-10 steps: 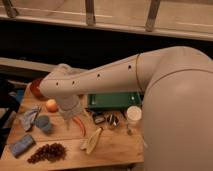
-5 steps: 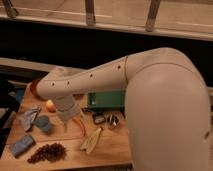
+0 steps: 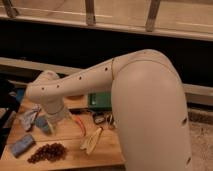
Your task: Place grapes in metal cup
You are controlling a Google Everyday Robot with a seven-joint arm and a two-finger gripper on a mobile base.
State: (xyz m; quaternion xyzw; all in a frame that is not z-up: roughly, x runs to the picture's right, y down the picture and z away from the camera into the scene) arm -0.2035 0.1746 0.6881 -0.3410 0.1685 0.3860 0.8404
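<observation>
- The grapes (image 3: 47, 152) lie loose near the table's (image 3: 107, 154) front edge, just beside a blue sponge (image 3: 22, 145).
- The gripper (image 3: 58, 119) is held behind and above them (how wide it is set cannot be told).
- Step in hand, as judged: approach. A forward descent onto the bunch is called for next.
- The metal cup (image 3: 100, 119) is placed farther back and right, well apart.
</observation>
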